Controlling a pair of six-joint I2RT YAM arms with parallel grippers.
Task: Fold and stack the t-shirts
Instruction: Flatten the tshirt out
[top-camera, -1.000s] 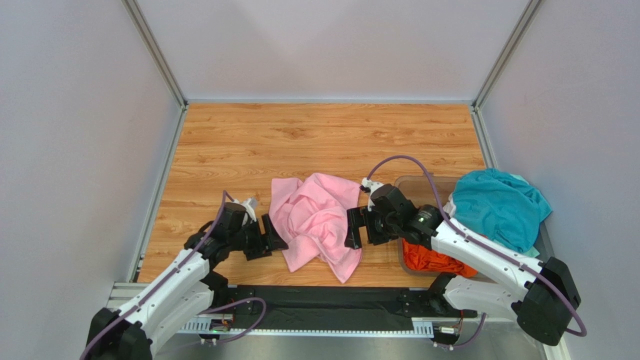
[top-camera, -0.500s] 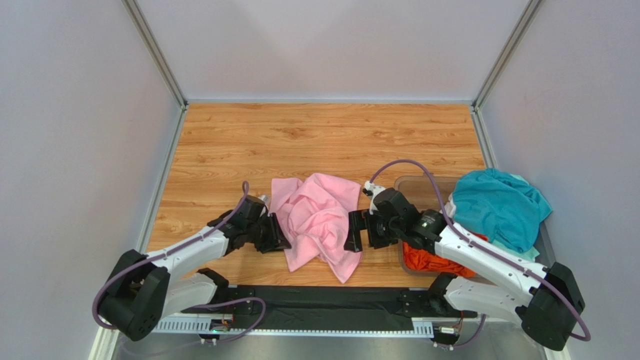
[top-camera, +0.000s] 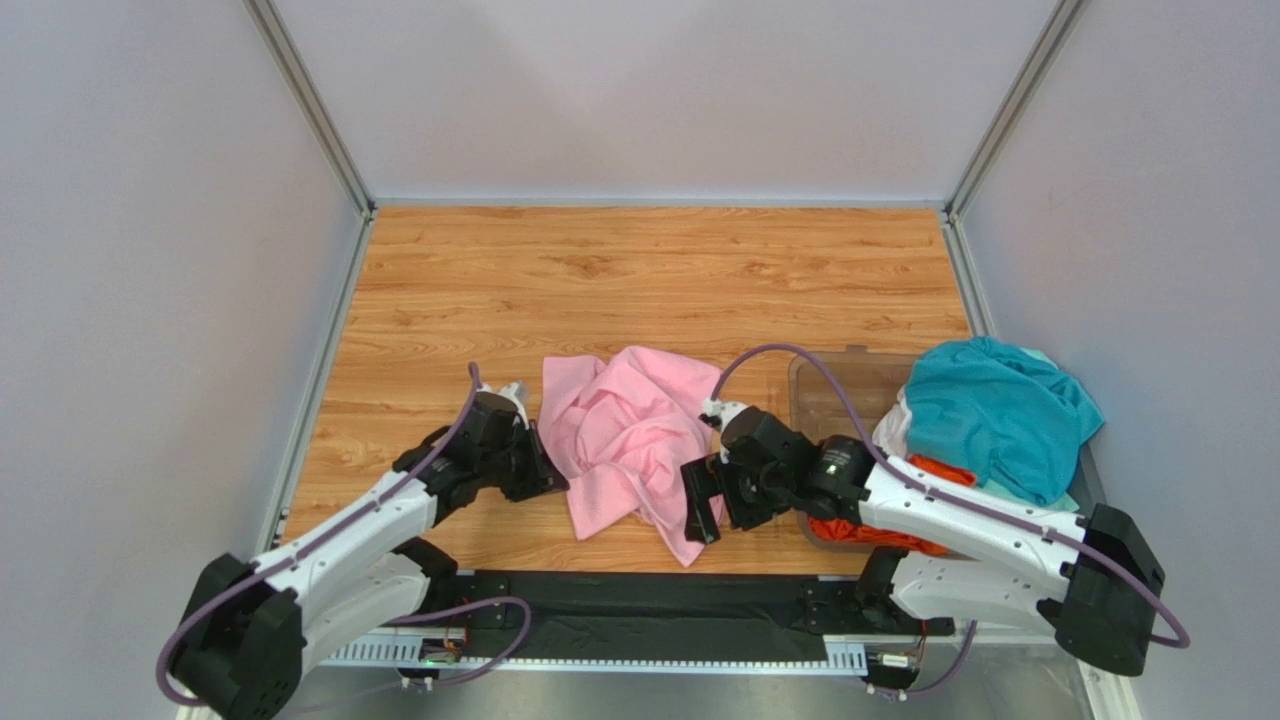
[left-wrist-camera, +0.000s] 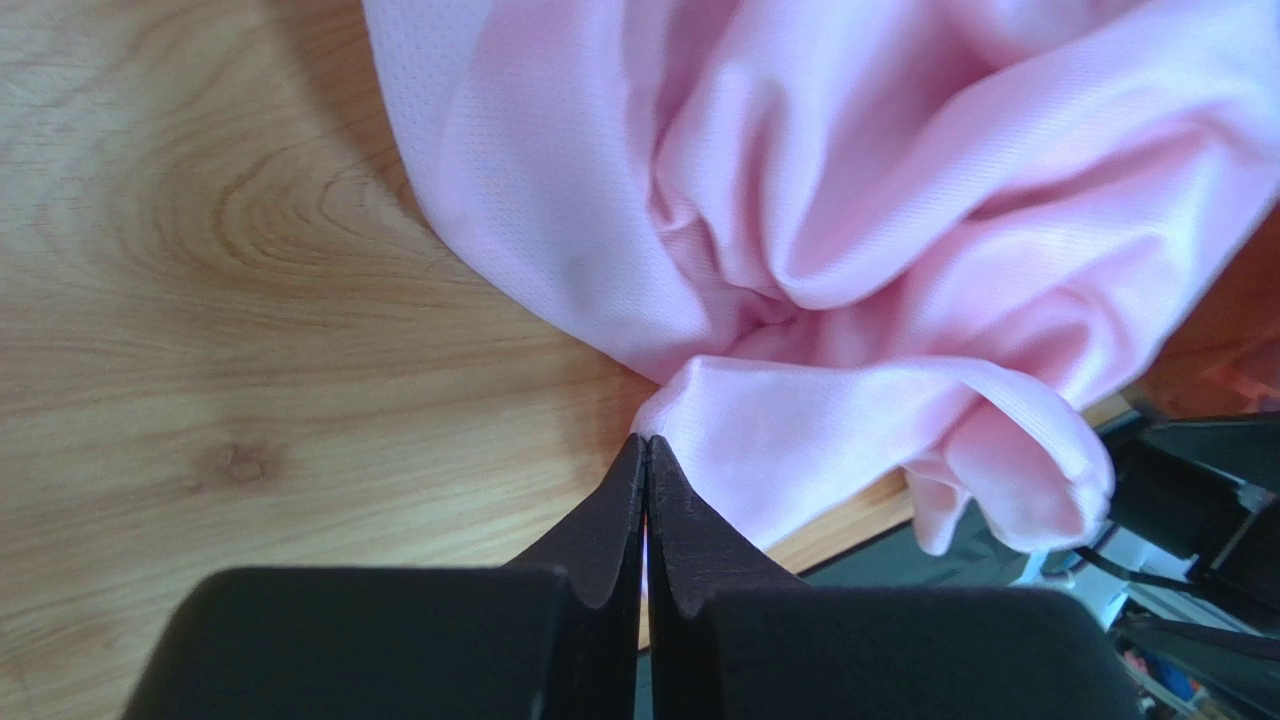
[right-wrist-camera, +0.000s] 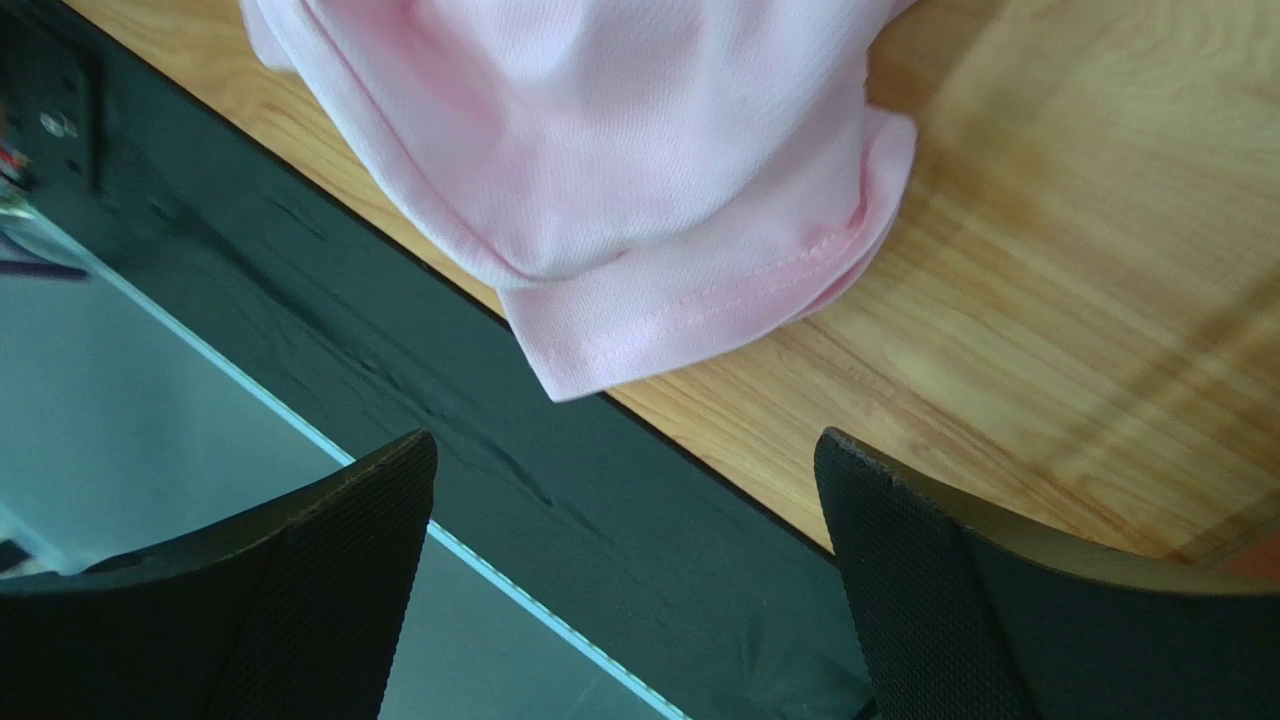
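Observation:
A light pink t-shirt (top-camera: 631, 435) lies crumpled on the wooden table (top-camera: 631, 285) near its front edge. My left gripper (top-camera: 544, 458) is at the shirt's left edge. In the left wrist view its jaws (left-wrist-camera: 646, 443) are shut, and the pink cloth (left-wrist-camera: 842, 225) gathers into the tips. My right gripper (top-camera: 703, 507) is open and empty at the shirt's lower right corner. In the right wrist view its fingers (right-wrist-camera: 624, 465) hang over the black front strip, with a hemmed pink corner (right-wrist-camera: 646, 210) just ahead. A teal t-shirt (top-camera: 999, 413) tops a pile at the right, with orange (top-camera: 879, 533) and white (top-camera: 897, 428) cloth beneath.
A clear plastic bin (top-camera: 834, 383) stands at the right edge of the table and holds the shirt pile. Grey walls enclose the table on three sides. A black strip (right-wrist-camera: 496, 450) runs along the front edge, with a drop beyond it.

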